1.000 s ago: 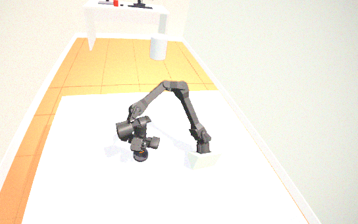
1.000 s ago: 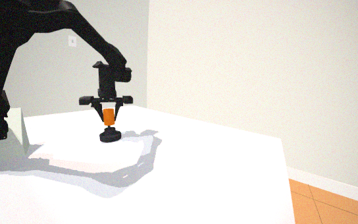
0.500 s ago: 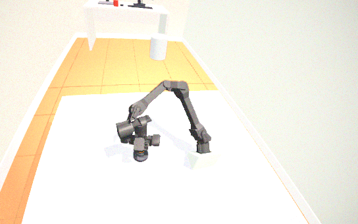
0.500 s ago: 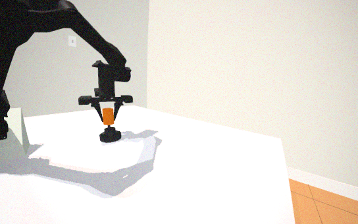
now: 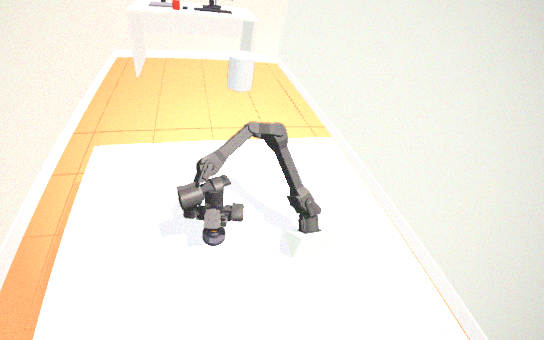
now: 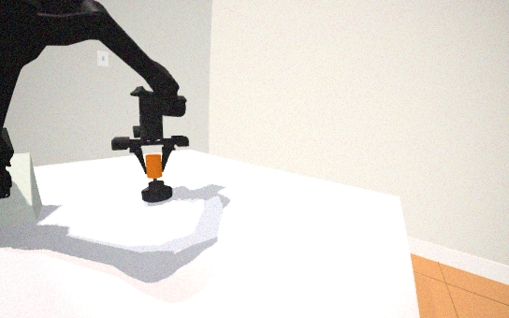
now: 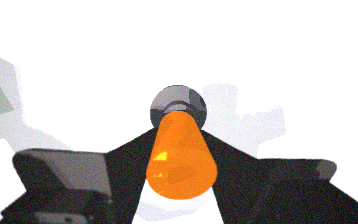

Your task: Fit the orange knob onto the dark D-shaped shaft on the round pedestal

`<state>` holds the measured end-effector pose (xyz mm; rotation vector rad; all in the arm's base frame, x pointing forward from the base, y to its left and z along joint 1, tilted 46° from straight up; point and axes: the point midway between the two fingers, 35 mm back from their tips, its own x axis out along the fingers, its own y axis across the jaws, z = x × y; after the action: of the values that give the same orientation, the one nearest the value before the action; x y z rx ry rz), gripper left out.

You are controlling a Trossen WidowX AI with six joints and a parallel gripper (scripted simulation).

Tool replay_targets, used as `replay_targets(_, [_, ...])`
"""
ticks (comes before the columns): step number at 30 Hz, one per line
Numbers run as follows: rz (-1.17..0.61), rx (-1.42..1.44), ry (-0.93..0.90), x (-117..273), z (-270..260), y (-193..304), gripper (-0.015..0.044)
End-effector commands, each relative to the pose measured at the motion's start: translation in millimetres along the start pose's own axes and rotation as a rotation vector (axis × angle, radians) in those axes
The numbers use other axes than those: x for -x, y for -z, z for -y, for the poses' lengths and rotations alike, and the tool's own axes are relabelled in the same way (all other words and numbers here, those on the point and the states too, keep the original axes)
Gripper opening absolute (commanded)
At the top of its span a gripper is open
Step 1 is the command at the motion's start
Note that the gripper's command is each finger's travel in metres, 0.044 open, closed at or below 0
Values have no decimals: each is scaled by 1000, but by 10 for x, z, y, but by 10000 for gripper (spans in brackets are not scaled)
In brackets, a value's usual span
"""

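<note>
A: Where is the knob?
B: The knob (image 5: 214,231) (image 6: 153,166) (image 7: 181,159) is upright, directly above the pedestal (image 5: 213,237) (image 6: 156,192) (image 7: 167,95). Its lower end is near the pedestal's raised centre and does not sit down on it.

A: Is the shaft visible?
B: A short dark length of the shaft (image 6: 154,180) shows between knob and pedestal in the exterior view. How far it enters the hole, if at all, cannot be told.

A: State of the jaws?
B: The jaws (image 5: 214,229) (image 6: 153,168) point down and pinch the knob, one finger on each side.

A: Pedestal condition?
B: Round, dark, wider at the base than at the top. It stands on the table (image 5: 200,295) (image 6: 304,243) (image 7: 280,45), which is white.

A: Arm configuration?
B: The arm (image 5: 287,160) (image 6: 126,42) rises from a pale block (image 5: 305,243) (image 6: 23,187), bends at its top and descends to the jaws. The block is on the table, well apart from the pedestal. Shadows lie across the table around the pedestal.

A: Surroundings?
B: Beyond the table, the top view shows a tiled orange floor (image 5: 180,95) (image 6: 472,285), a white cylinder (image 5: 240,73) and a white desk (image 5: 192,15). A red object (image 5: 176,4) is on the desk.
</note>
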<state>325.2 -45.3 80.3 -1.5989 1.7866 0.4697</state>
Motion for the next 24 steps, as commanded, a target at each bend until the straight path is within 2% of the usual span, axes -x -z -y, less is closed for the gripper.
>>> replay_targets(1, [-1,-1,5,37,-2,-8,0])
replay_targets(10, [-1,208,5,45,7,-18,0])
replay_targets(24, [-1,208,5,-12,45,-17,0])
